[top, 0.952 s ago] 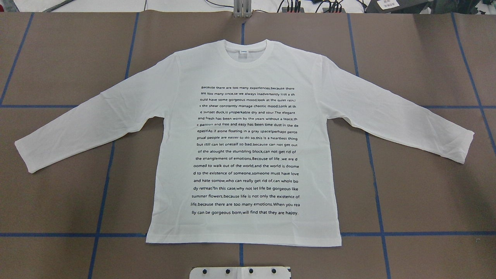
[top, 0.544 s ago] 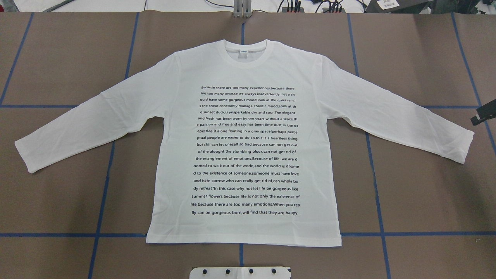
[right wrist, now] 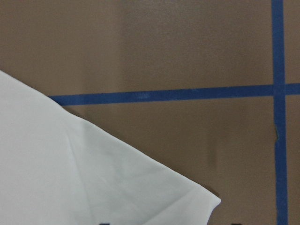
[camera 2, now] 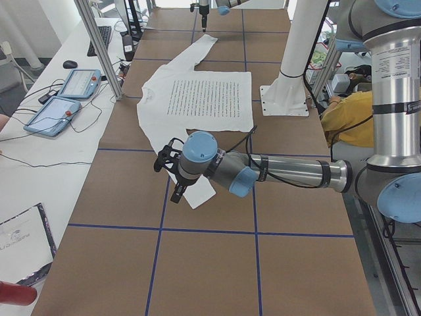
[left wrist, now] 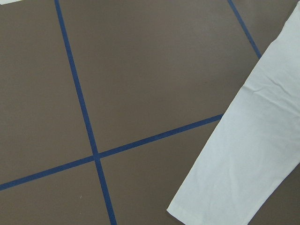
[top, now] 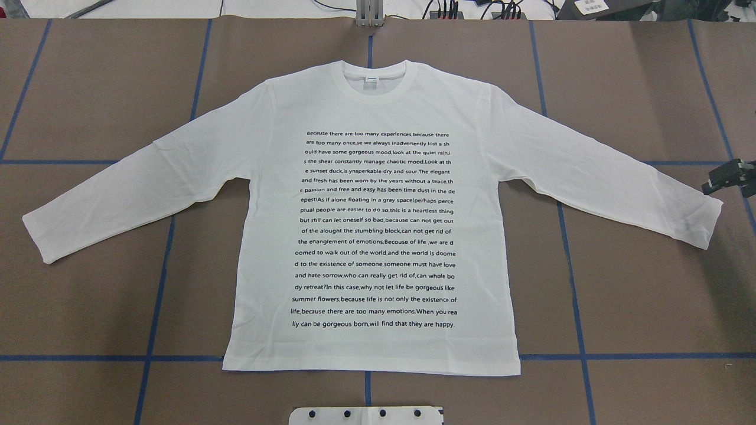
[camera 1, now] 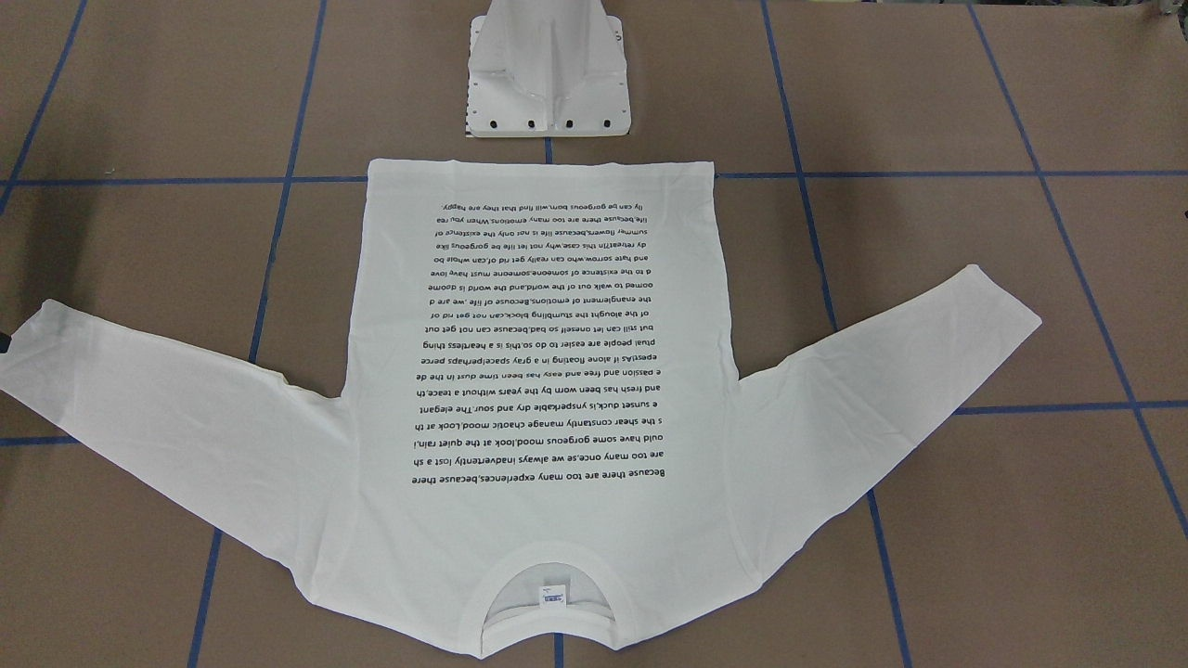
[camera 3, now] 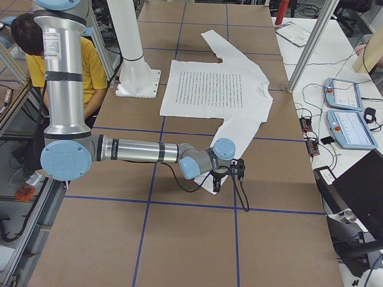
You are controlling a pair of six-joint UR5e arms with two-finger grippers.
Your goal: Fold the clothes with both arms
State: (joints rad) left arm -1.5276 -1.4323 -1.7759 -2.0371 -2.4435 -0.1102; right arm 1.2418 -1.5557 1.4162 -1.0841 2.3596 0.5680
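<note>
We saw the white shirt (top: 372, 236) lying flat, print up, on the brown table (top: 88, 88), filling the middle of the overhead frame. The right gripper (top: 727, 177) hung at the right edge by one cuff. The left gripper (camera 2: 177, 189) hovered over the other. Both grippers' fingers were spread.

One T-shirt (top: 378, 106), two robot arms (camera 2: 289, 172) (camera 3: 137, 150), one pedestal (camera 1: 548, 83) — two tablets (camera 3: 341, 94) (camera 3: 350, 128)
</note>
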